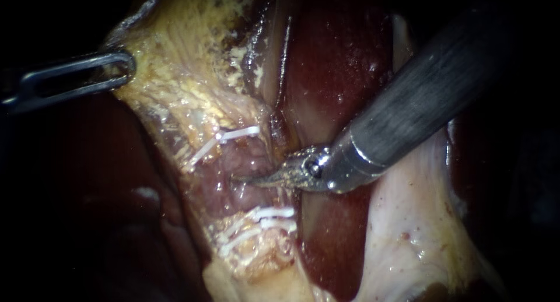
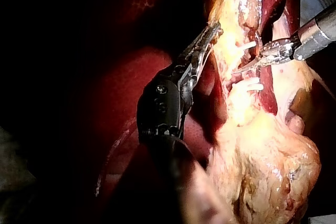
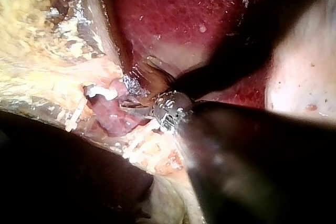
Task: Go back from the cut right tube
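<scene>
Between clips (image 1: 238, 133), right instrument (image 1: 262, 178) jaws together; left instrument (image 1: 119, 69) jaws on tissue (image 1: 175, 86).

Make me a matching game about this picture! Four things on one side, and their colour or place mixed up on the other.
Things:
1 left instrument
2 right instrument
3 clips
4 liver

Descriptions:
A white
B dark red
C tip lies between the upper and lower clips
D jaws hold the yellow tissue

Pairs: 1-D, 2-C, 3-A, 4-B
</scene>
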You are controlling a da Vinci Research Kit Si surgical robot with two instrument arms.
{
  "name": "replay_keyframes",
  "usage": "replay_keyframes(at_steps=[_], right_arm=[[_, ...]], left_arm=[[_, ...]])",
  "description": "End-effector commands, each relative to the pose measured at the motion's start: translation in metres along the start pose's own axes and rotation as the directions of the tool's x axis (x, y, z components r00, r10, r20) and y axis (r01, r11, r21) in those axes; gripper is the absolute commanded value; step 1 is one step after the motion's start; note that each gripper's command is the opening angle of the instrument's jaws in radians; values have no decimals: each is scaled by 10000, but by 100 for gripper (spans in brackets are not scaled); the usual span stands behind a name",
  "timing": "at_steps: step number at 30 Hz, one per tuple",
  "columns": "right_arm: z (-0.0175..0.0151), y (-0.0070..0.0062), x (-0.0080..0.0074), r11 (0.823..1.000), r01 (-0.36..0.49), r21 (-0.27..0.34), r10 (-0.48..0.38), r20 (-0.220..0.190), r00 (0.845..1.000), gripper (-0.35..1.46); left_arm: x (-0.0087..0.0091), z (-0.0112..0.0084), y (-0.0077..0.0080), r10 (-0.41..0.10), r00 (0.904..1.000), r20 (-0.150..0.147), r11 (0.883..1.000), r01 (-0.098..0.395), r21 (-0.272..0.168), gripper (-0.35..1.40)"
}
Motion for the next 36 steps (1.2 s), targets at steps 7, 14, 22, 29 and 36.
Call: replay_keyframes(at_steps=[7, 14, 22, 29, 36], right_arm=[[-3, -3, 3, 9999, -10, 115, 11, -147, 9999, -11], [-1, -5, 5, 9999, -22, 112, 24, -152, 9999, 66], [-1, -7, 5, 10000, 96, 13, -95, -215, 9997, 98], [-10, -17, -2, 9984, 563, 80, -562, -168, 9983, 106], [-45, -34, -17, 9567, 2911, 43, -2884, -1213, 9498, 136]], left_arm=[[2, 2, 0, -2, 10000, 0, 10000, 2, -20, -35], [2, 2, 0, -3, 10000, 2, 10000, 3, -25, -35], [2, 2, -1, -3, 10000, 6, 10000, 3, -32, -35], [2, 2, -2, -3, 10000, 8, 10000, 3, -36, -35], [3, 2, -2, -2, 10000, 11, 10000, 2, -39, -35]])
